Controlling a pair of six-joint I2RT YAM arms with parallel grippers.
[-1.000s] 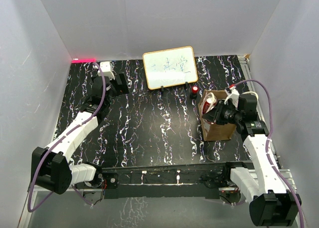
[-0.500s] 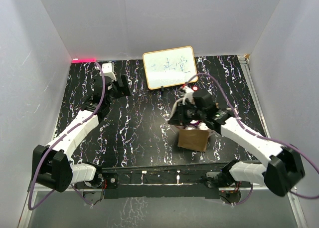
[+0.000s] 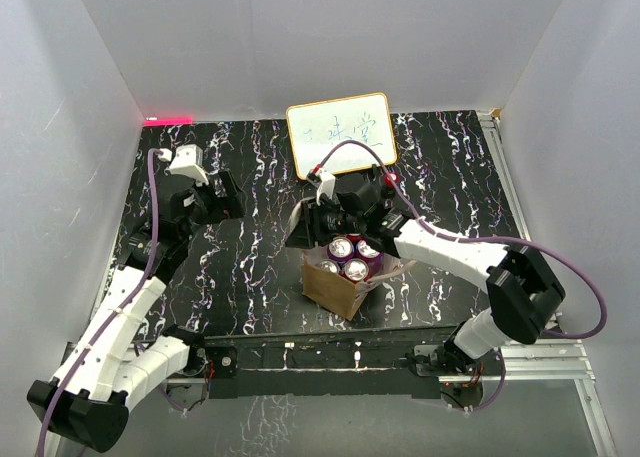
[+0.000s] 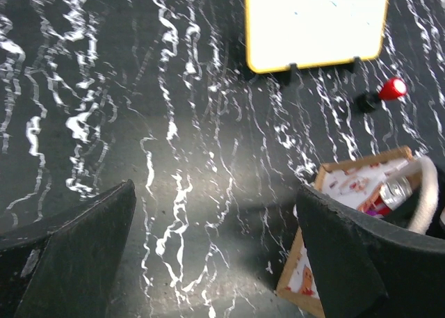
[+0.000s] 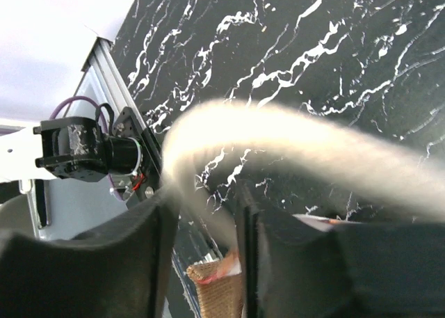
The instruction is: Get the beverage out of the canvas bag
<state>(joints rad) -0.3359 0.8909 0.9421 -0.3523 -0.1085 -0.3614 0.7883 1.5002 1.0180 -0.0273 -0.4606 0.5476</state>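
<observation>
Several cans [image 3: 347,259] in canvas bag [image 3: 335,289], mid-counter [image 3: 260,262]. Right fingers [image 3: 305,227] clamp its loop handle [image 5: 278,133]; left fingers [image 3: 228,192] wide apart, at 10 o'clock. Whiteboard [image 3: 340,135], red-capped item [image 4: 391,90] at 12; open counter at 9.

Left gripper [image 4: 215,220] gapes wide, raised; right gripper [image 5: 205,207] is pinched closed, arm stretched leftward.

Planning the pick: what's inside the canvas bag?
Upright cans, about four tops showing, packed together. The canvas bag hides their sides and anything below. Right tool grips its handle.
</observation>
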